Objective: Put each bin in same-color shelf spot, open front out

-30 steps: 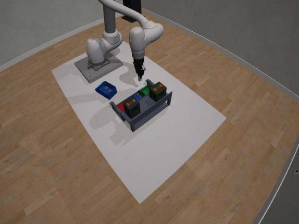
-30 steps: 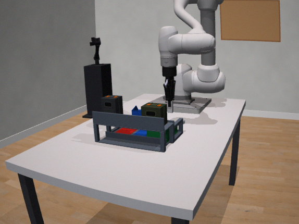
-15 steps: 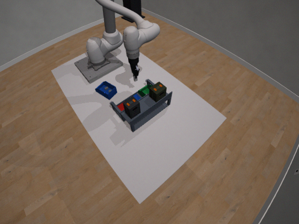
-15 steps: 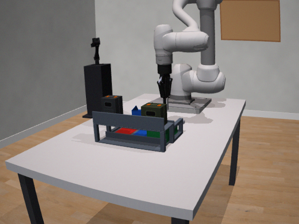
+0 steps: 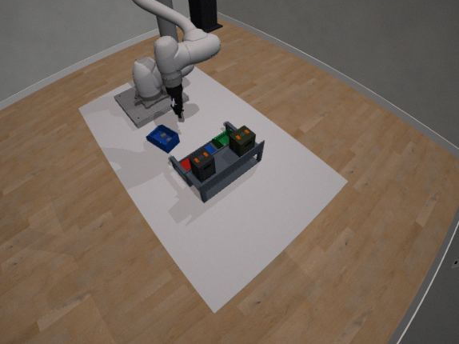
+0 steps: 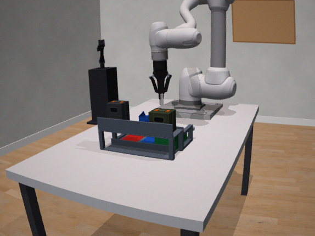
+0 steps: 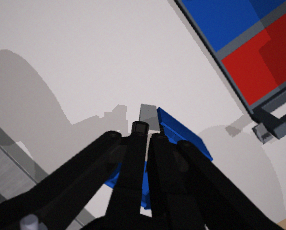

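Note:
The blue bin (image 5: 169,146) (image 6: 142,118) (image 7: 185,134) lies on the table beside the robot base, with small grey parts inside in the top view. The green bin (image 5: 221,140) (image 6: 162,141) sits in the shelf (image 5: 233,170) (image 6: 134,124) at its green end, under the upper board's edge; its parts cannot be made out. The blue mark (image 5: 209,149) (image 6: 148,140) (image 7: 230,22) and red mark (image 5: 185,164) (image 6: 133,138) (image 7: 255,65) are bare. My gripper (image 5: 180,116) (image 6: 161,104) (image 7: 146,116) is shut and empty, above the table between base and shelf, near the blue bin.
A dark grey box (image 5: 203,167) (image 6: 118,112) and an olive box (image 5: 242,141) (image 6: 162,118) stand on the shelf's upper board, above the red and green ends. The shelf's end posts rise at both sides. The robot's base plate (image 5: 137,118) (image 6: 208,112) lies behind the blue bin.

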`<state>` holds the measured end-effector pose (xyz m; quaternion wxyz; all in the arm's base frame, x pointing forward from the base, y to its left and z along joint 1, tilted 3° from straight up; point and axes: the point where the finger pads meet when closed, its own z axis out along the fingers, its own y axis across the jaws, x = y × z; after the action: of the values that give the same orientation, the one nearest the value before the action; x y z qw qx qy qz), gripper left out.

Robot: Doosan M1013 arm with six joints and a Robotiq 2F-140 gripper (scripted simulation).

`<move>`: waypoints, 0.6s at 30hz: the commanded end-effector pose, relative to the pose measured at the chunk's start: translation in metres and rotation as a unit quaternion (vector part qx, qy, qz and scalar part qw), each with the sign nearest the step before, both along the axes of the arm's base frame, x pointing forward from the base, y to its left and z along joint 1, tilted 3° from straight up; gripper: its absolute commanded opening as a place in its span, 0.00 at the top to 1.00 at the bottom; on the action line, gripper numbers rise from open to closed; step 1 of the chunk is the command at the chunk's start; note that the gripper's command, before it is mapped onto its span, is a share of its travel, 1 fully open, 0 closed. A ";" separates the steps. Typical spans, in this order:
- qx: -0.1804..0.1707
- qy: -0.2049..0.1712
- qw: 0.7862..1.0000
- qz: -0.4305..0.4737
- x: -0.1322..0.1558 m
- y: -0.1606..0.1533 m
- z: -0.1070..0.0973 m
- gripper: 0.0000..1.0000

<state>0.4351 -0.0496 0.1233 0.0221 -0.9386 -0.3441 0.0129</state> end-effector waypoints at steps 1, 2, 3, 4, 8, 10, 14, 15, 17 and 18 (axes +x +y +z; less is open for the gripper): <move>-0.006 0.002 0.996 -0.083 -0.027 -0.022 0.007 0.90; -0.007 0.003 0.994 -0.106 -0.034 -0.027 0.008 0.90; -0.008 0.004 0.992 -0.128 -0.041 -0.032 0.009 0.90; -0.008 0.005 0.989 -0.151 -0.049 -0.037 0.010 0.90; -0.010 0.006 0.981 -0.195 -0.064 -0.045 0.012 0.90; -0.012 0.008 0.970 -0.243 -0.080 -0.053 0.013 0.90; -0.012 0.008 0.968 -0.250 -0.083 -0.054 0.013 0.90; -0.012 0.008 0.968 -0.250 -0.083 -0.054 0.013 0.90; -0.012 0.008 0.968 -0.250 -0.083 -0.054 0.013 0.90; -0.012 0.008 0.968 -0.250 -0.083 -0.054 0.013 0.76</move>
<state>0.3523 -0.1040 0.1366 0.0158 -0.9949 -0.0981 0.0186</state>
